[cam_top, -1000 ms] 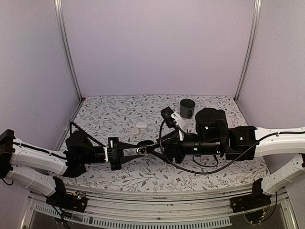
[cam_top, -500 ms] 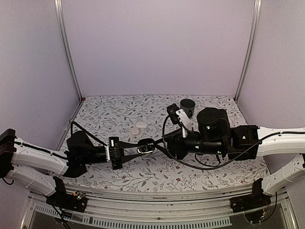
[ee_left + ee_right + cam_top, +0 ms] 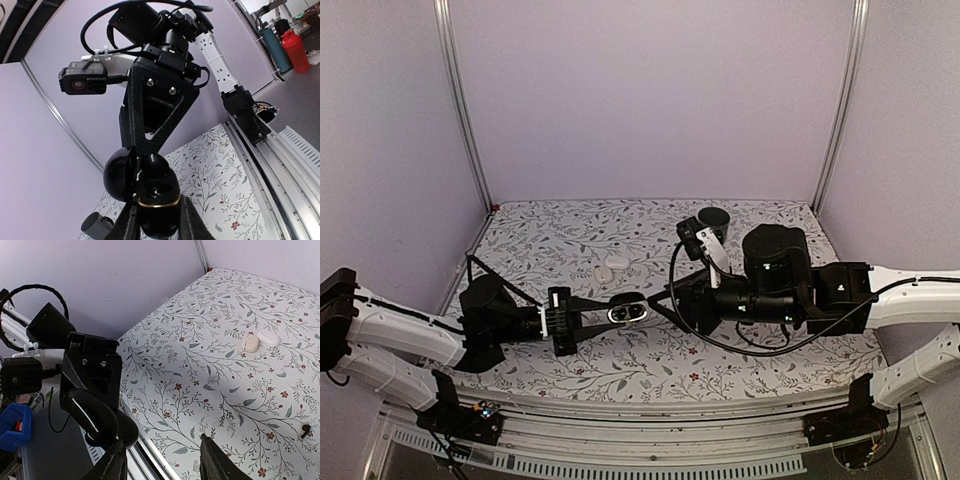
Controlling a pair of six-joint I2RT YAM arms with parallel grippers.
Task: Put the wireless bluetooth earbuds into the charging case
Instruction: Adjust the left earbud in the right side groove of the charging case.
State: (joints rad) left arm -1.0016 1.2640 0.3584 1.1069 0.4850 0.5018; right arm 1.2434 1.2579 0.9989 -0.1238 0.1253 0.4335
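Observation:
My left gripper (image 3: 612, 314) is shut on the black charging case (image 3: 159, 200), held off the table with its lid (image 3: 119, 175) swung open. A black rounded earbud (image 3: 152, 162) seems to sit in the case's far pocket, and the near pocket looks hollow. My right gripper (image 3: 656, 304) hangs just right of the case (image 3: 625, 312), open, with only tablecloth between its fingers (image 3: 114, 464). Two small white earbud cases (image 3: 251, 343) (image 3: 269, 337) lie side by side on the cloth behind the case (image 3: 610, 268). A tiny black piece (image 3: 304, 429) lies on the cloth.
A grey cup (image 3: 713, 222) stands at the back of the flowered table (image 3: 550, 240), behind the right arm. The table's metal front rail (image 3: 150, 460) runs along the near edge of the cloth. Walls close the table at the left, back and right.
My right gripper has drawn back to the right, away from the case, with its jaws a little narrower. The case's open inside now shows from above. The left gripper has kept its hold.

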